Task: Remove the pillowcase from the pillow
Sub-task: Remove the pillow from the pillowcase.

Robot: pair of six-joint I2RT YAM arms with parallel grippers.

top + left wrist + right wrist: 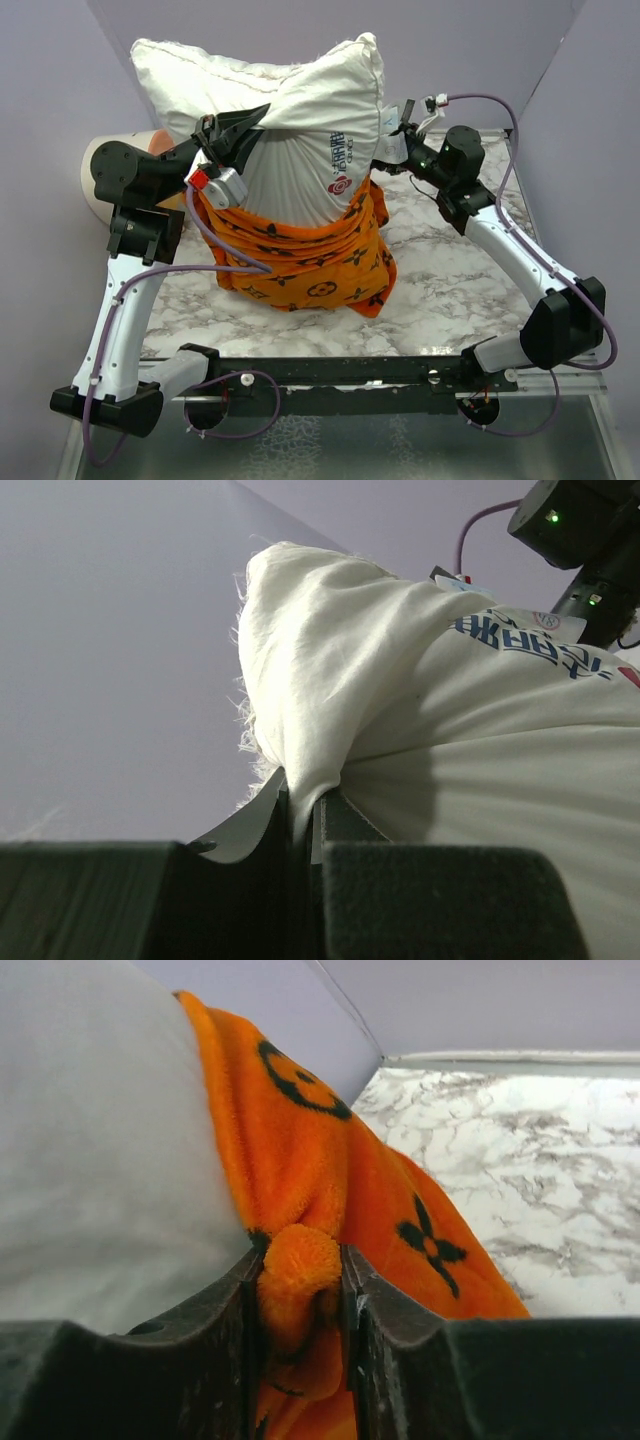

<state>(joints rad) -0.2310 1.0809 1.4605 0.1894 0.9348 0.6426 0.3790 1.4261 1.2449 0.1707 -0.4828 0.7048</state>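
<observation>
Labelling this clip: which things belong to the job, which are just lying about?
Job: orange plush black-printed pillowcase; plump white stuffed pillow; left gripper, pinching pillow fabric; right gripper, on a pillowcase fold.
Lying about: cream cylinder at far left; marble-patterned table.

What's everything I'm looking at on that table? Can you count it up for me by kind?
pillow: 1
pillowcase: 1
cream cylinder: 1
robot arms: 2, the left arm and the right arm
Total: 5
</observation>
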